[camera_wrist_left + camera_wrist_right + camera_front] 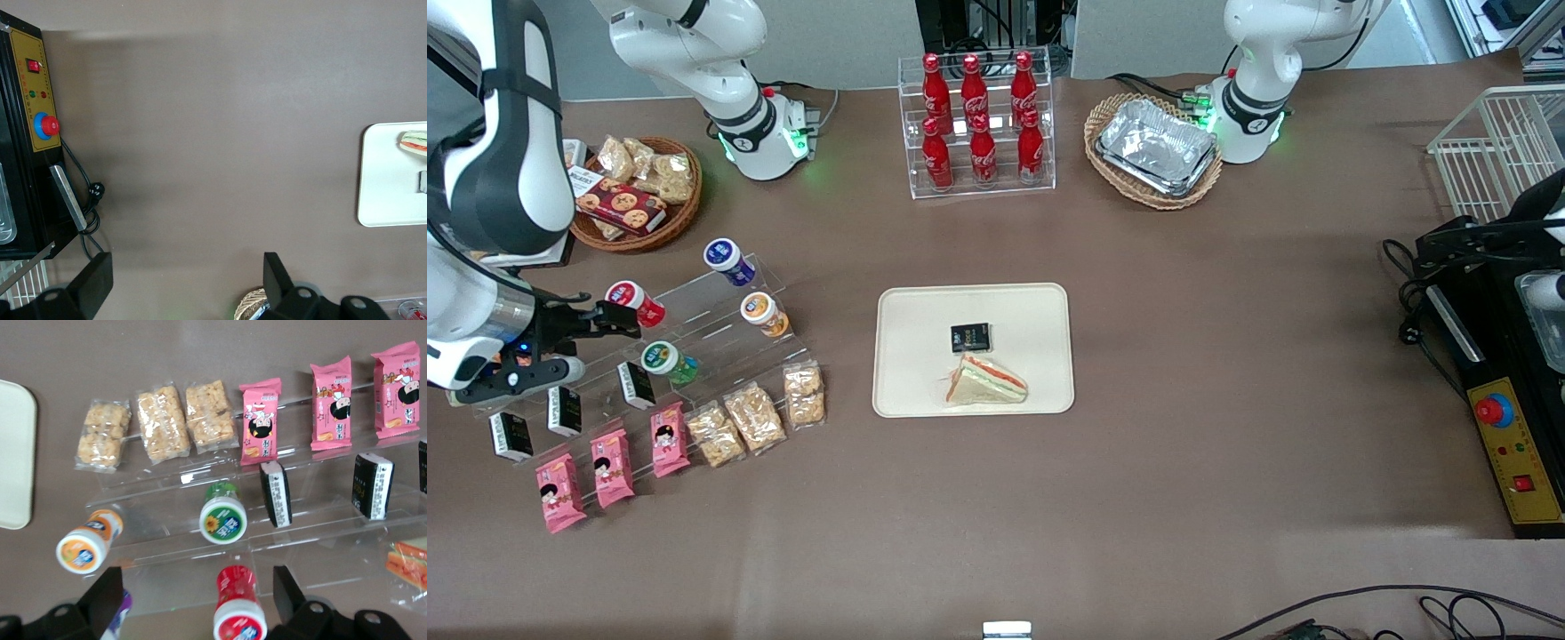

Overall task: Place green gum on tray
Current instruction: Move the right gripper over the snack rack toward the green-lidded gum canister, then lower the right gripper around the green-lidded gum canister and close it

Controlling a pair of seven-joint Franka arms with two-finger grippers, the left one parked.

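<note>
Your hand [193,603] is hanging over the clear stepped acrylic rack [720,342], fingers spread and holding nothing, with the red-bodied gum bottle [238,611] well below them. The small green gum bottle with white cap [667,362] is lying on the rack, nearer the front camera than the red one, well apart from the cream rectangular plastic tray [907,311] on the brown tabletop [1227,356].

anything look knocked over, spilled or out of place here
Nothing stands out. The green gum lies on the clear stepped rack like its neighbours, and the tray sits flat. The open tool hovers well above the red gum.
</note>
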